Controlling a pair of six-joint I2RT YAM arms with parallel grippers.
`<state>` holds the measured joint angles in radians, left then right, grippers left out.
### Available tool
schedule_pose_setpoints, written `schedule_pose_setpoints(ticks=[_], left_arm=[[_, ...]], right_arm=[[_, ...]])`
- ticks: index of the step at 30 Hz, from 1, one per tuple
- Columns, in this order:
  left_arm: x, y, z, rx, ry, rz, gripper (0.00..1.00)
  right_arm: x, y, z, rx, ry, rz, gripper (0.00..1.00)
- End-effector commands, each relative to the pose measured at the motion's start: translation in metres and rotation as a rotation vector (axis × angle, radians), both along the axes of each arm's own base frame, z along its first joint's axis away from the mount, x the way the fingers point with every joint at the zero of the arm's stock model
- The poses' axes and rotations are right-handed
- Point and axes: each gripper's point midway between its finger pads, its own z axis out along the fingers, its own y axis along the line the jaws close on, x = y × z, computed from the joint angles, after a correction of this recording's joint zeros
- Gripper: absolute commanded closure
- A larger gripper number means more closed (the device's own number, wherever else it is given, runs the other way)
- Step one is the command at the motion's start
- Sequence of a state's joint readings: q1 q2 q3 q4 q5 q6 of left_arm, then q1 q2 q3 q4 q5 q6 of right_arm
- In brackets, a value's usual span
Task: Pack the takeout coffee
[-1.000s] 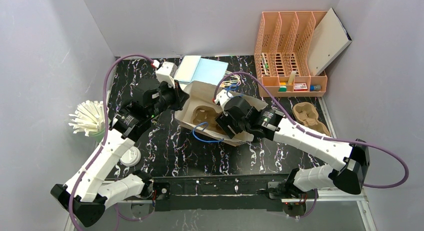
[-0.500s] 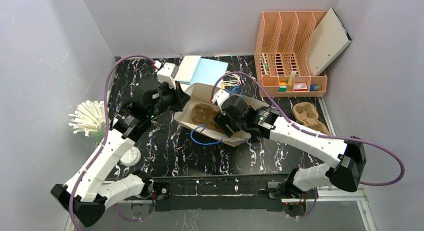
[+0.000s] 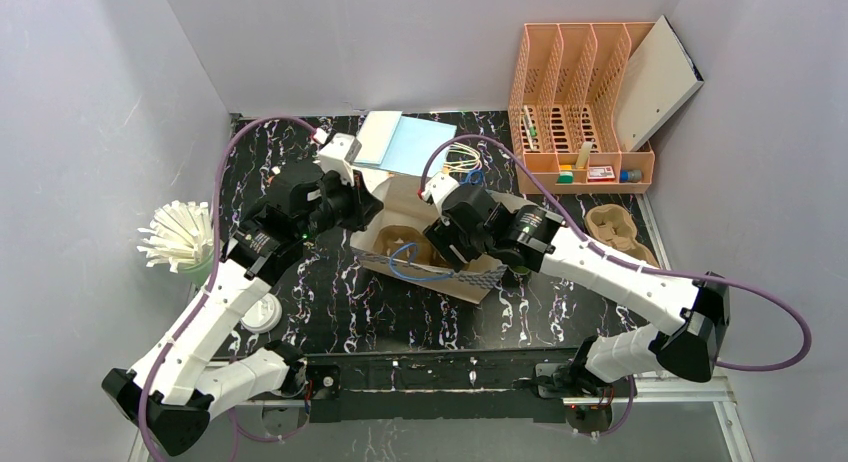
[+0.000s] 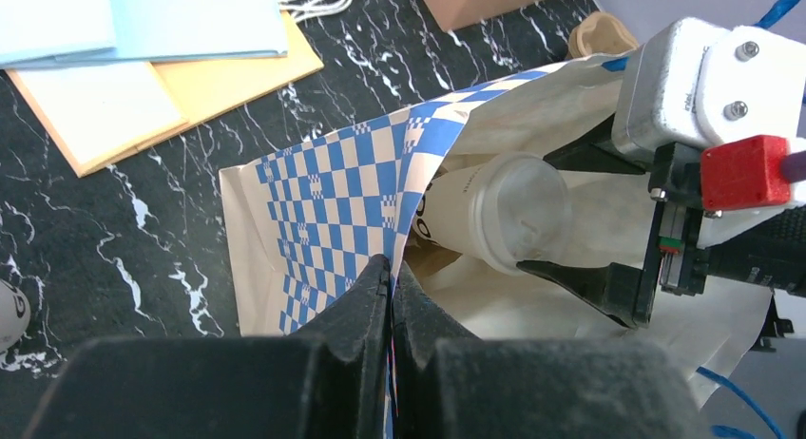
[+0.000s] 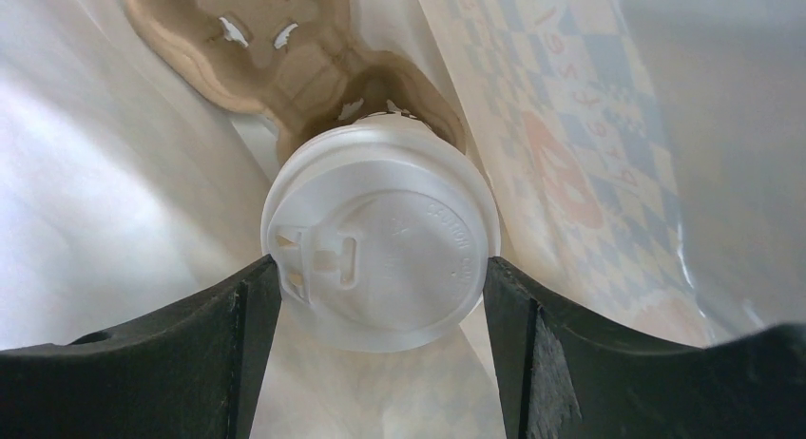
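Blue-checked white paper bag [image 4: 323,201] lies on the black marbled desk [image 4: 114,220], with blue and cream paper sheets [image 4: 181,21] at its 12 o'clock. I see the left gripper [image 4: 391,268] with jaws pressed together, pinching the bag's rim. The right gripper [image 5: 380,277], jaws spread wide inside the bag, clasps the white-lidded takeout coffee cup [image 5: 380,235] over a brown pulp cup carrier [image 5: 276,59].

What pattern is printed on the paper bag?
Blue and white checks on the paper bag, clearest in the left wrist view.
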<state>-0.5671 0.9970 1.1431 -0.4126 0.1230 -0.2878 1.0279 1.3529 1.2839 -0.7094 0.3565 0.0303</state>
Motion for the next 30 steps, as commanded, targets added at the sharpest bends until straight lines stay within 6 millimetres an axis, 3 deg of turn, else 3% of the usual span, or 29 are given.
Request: schedule_pose_setpoints(ticks=[1,6,13,16,21,24,30], left_arm=[[-0.022,-0.002,-0.008,0.001,0.088,-0.057,1.00],[-0.039,0.006,-0.023,0.036,0.204,-0.050,1.00],[-0.050,0.004,-0.036,0.053,0.325,-0.058,0.96],[-0.036,0.012,-0.033,0.081,0.294,0.018,0.88],[-0.016,0.025,-0.019,0.102,0.241,0.137,0.89],[-0.014,0.018,-0.023,0.121,0.270,0.104,1.00],[0.023,0.002,-0.022,0.227,0.175,0.016,1.00]], right_arm=[[-0.015,0.004,0.005,0.027,0.081,0.035,0.74],[-0.037,-0.004,0.003,0.015,0.195,0.030,0.74],[-0.046,-0.005,0.005,0.003,0.246,0.040,0.74],[-0.045,-0.002,0.007,0.007,0.245,0.050,0.74],[-0.043,0.006,0.008,0.017,0.241,0.075,0.74],[-0.038,0.013,0.011,0.023,0.223,0.098,0.74],[-0.034,0.030,0.010,0.036,0.221,0.143,0.74]])
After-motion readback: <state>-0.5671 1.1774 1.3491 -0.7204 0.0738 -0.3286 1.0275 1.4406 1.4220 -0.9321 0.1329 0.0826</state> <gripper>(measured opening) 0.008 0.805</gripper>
